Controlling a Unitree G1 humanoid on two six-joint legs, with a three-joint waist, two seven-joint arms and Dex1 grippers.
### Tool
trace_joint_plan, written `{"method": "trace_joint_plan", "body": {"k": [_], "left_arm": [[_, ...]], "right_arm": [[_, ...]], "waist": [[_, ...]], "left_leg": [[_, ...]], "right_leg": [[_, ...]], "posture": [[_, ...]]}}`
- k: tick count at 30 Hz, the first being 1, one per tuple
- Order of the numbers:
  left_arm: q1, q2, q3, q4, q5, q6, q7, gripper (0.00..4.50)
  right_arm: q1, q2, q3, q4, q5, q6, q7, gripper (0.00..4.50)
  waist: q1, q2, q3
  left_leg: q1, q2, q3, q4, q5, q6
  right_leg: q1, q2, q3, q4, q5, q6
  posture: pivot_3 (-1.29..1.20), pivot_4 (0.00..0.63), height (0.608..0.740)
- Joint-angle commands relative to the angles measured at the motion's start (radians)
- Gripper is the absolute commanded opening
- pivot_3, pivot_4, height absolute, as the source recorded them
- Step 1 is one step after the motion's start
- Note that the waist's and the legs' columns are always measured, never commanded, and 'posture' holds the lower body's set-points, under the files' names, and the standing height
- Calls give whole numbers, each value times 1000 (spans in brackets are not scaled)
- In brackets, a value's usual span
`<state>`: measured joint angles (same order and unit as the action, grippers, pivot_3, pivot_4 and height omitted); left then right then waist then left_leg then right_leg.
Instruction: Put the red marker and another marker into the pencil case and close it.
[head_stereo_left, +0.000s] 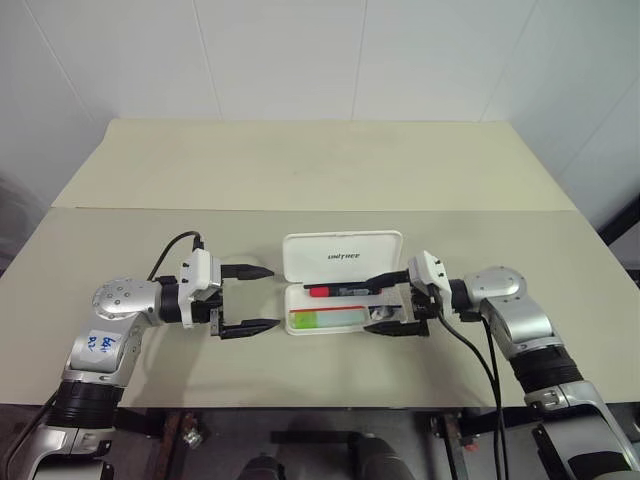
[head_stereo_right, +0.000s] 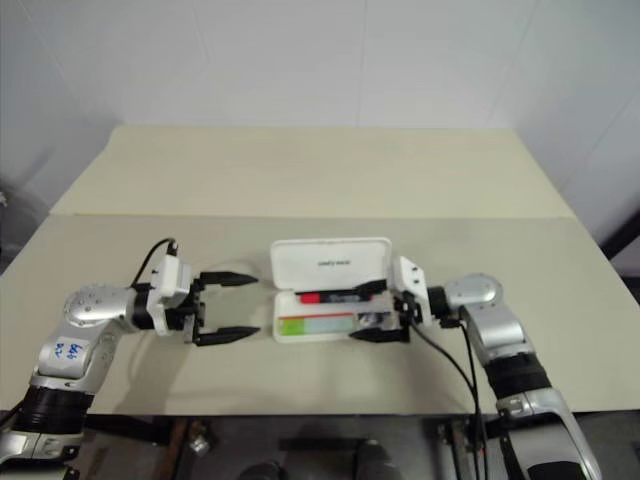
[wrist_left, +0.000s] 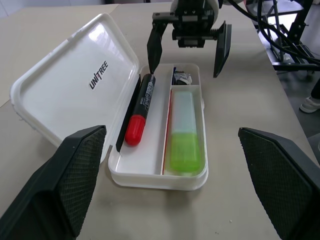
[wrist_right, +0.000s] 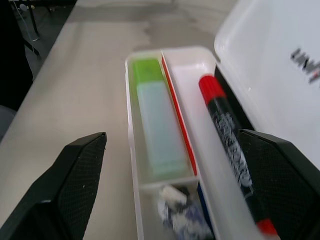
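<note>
On the counter (head_stereo_left: 120, 240) in front of me the pencil case (head_stereo_left: 343, 257) lies open, its lid tipped back on the far side with the dark lettering showing. Inside its tray the red marker (head_stereo_left: 337, 291) rests in the far compartment beside the hinge, cap toward my left. The green highlighter (head_stereo_left: 328, 319) lies in the near compartment, short green end to my left, longer pale part to my right. A small crumpled scrap (wrist_left: 182, 78) sits in the little pocket at the tray's right end. My right gripper (head_stereo_left: 390, 303) reaches over that right end with its fingers spread apart and grasping nothing, one above the marker's barrel, the other near the tray's near edge. My left gripper (head_stereo_left: 248, 299) hovers just left of the case, fingers released wide, touching nothing.
</note>
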<state>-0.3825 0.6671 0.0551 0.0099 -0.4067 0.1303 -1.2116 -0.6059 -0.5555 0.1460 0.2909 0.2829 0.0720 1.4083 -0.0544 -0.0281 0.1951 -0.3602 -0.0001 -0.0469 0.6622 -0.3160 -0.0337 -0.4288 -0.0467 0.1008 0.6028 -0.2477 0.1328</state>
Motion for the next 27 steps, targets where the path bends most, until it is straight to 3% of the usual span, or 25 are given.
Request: {"method": "trace_joint_plan", "body": {"k": [1, 11, 15, 25, 27], "left_arm": [[-21, -2, 14, -3, -16, -9, 6, 4500], [-45, 14, 44, 44, -57, 6, -34, 4500], [-53, 19, 72, 62, -95, 29, -46, 3618], [-76, 15, 123, 130, -99, 31, -22, 201], [-86, 16, 119, 156, -71, 18, 1, 26]], "right_arm": [[21, -56, -68, -127, 55, 38, -11, 4478], [191, -195, -262, -377, 167, 202, -146, 4478], [251, -215, -333, -420, 187, 225, -203, 4500], [342, -207, -404, -458, 195, 212, -309, 4500], [333, -203, -393, -455, 192, 208, -317, 4500]], "waist": [[1, 0, 0], [21, 0, 0], [24, 0, 0], [24, 0, 0], [25, 0, 0]], "left_leg": [[0, 0, 0, 0, 0, 0], [-1, 0, 0, 0, 0, 0], [-1, 0, 0, 0, 0, 0], [-1, 0, 0, 0, 0, 0], [-1, 0, 0, 0, 0, 0]], "right_leg": [[0, 0, 0, 0, 0, 0], [0, 0, -1, -2, 0, 0], [0, 1, -1, -1, 0, 0], [0, 1, 0, -2, 0, 0], [0, 1, 0, -1, 0, 0]], "posture": [[0, 150, 740], [0, 150, 740], [0, 150, 740], [0, 150, 740], [0, 150, 740]]}}
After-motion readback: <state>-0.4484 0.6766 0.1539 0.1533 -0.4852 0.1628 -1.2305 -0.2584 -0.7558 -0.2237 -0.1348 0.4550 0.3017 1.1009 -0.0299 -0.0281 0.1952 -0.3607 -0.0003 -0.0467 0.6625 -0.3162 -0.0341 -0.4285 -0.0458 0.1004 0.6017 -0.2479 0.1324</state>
